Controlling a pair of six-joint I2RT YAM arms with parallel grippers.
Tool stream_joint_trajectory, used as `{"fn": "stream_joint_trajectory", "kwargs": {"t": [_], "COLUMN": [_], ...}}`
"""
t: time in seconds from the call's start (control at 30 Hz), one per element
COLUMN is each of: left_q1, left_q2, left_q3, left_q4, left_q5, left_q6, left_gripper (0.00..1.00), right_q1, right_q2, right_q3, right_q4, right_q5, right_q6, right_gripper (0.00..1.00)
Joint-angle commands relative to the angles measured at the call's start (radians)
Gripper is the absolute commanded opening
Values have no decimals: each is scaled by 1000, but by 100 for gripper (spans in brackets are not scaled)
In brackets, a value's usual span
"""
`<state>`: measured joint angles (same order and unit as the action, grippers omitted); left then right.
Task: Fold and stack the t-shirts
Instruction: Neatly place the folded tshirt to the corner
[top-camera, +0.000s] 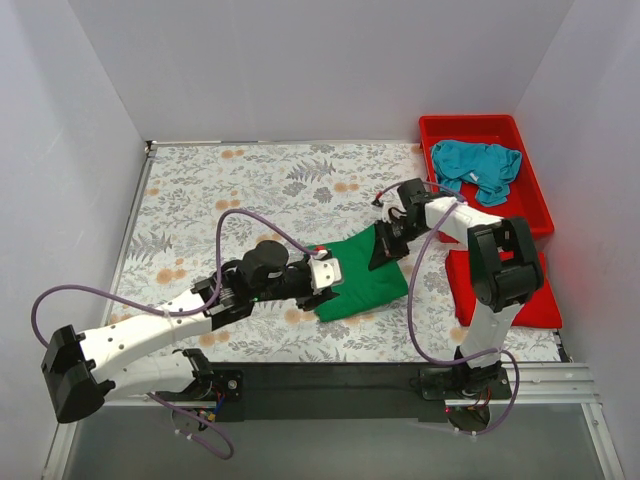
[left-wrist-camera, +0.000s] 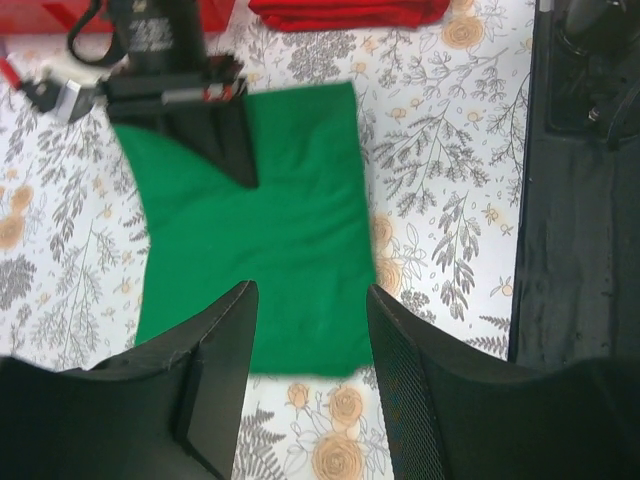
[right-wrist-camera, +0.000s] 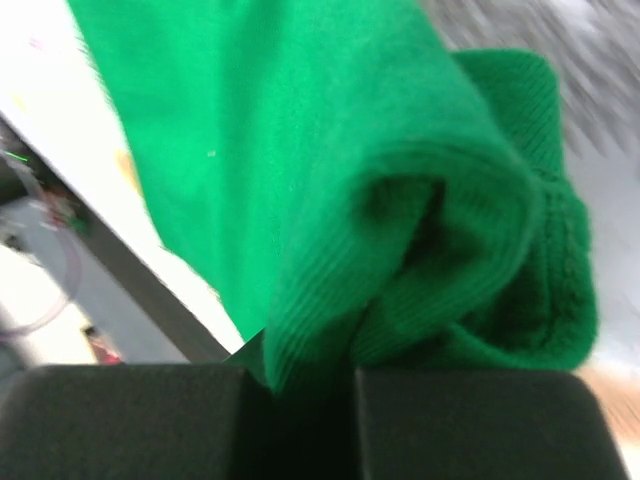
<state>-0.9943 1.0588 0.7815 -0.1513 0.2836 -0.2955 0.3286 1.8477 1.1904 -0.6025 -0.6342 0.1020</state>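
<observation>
The table (top-camera: 200, 190), covered in a floral print, spreads under both arms. The red tub (top-camera: 470, 122) sits beyond and to the right of the right gripper (top-camera: 392, 240), at the far right corner. A second flat red piece (top-camera: 548, 300) lies on the near side of that gripper, partly under the right arm; what it is cannot be told.

The green t-shirt (top-camera: 360, 282) lies on the table between the two grippers as a folded, roughly rectangular pad. Its far right corner is in the right gripper, and its near left edge lies under the left gripper (top-camera: 330, 272). The teal t-shirt (top-camera: 478, 168) is crumpled inside the tub, well apart from the left gripper and beyond the right one.

In the right wrist view, the right gripper's jaws are nearly together, pinching a thick roll of green ribbed fabric that bulges out just ahead of the fingers (right-wrist-camera: 130, 420). The left gripper stands partly open. In its wrist view its two fingers (left-wrist-camera: 225, 350) straddle the shirt's near edge, with green cloth visible in the gap between them. The tips do not touch the fabric. Straight ahead of it, across the shirt, the right gripper's dark fingers rest on the opposite corner.
</observation>
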Motion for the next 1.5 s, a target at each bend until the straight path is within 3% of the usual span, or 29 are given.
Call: {"fn": "stream_joint_trajectory", "kwargs": {"t": [0.0, 0.63, 0.97, 1.47], "left_q1": [8, 22, 22, 22], "left_q2": [-43, -100, -123, -158], "left_q3": [-11, -82, -116, -159], "left_q4": [-85, -100, -97, -87], "left_q5": [-69, -97, -93, -89], "left_q6": [-25, 4, 15, 22], "left_gripper": [47, 47, 47, 47], "right_q1": [-52, -405, -575, -626], "right_q2": [-53, -186, -269, -444], "right_q3": [24, 187, 204, 202], "right_q4": [-291, -646, -715, -717], "right_q5": [131, 237, 326, 433], "right_q6": [-241, -573, -685, -769], "right_gripper": [1, 1, 1, 1]}}
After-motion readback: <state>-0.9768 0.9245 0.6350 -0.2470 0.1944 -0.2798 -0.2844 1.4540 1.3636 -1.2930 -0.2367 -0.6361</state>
